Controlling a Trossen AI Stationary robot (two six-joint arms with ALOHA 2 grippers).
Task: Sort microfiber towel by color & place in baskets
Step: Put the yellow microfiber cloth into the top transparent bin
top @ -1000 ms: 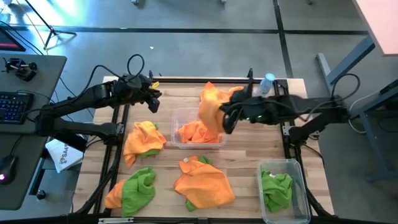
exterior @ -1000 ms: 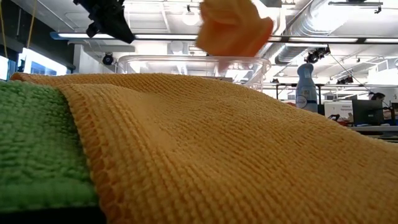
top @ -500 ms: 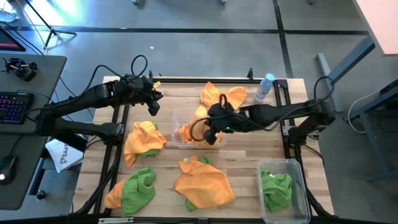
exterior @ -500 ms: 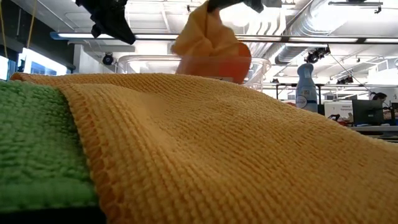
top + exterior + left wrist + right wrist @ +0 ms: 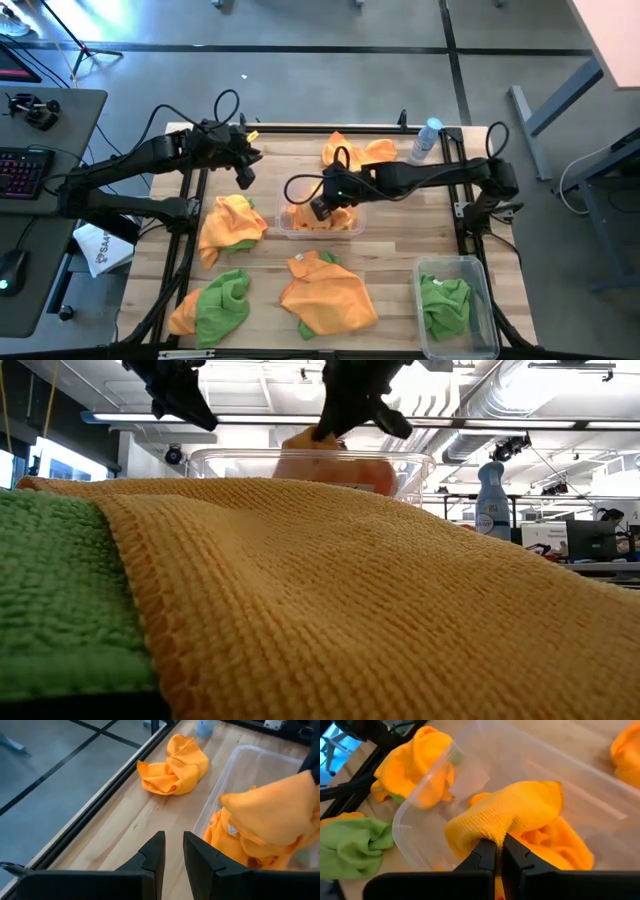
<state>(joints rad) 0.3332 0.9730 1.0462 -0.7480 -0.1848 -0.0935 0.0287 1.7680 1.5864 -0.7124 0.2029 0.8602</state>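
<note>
My right gripper [image 5: 322, 207] is shut on an orange towel [image 5: 520, 805] and holds it low inside the clear middle basket [image 5: 283, 230], over other orange cloth [image 5: 565, 845] lying there. My left gripper [image 5: 245, 172] hangs empty over the far left of the table, its fingers [image 5: 157, 850] close together. A second clear basket [image 5: 478, 268] at the near right holds a green towel [image 5: 443, 302]. Loose towels lie on the table: one orange [image 5: 357, 153] at the far side, an orange and green heap [image 5: 232, 222], a green and orange heap [image 5: 215, 305], and an orange one [image 5: 325, 295]. My right gripper pinches a bunched fold of the orange towel [image 5: 492, 832] between its two fingers. The fingers come slanting down from the table's right side. The towel bulges beyond the fingertips, and its lower part lies on the orange cloth in the basket.
A clear bottle with a blue cap [image 5: 428, 138] stands at the far right, next to the far orange towel. Black frame rails [image 5: 190, 200] run along the table's left and right sides. Bare wood [image 5: 400, 240] lies between the two baskets.
My right gripper has gone toward the table's left edge and down, still shut on the orange towel. The towel hung clear above the middle basket before; now it is down inside the basket, resting on the orange cloth there.
</note>
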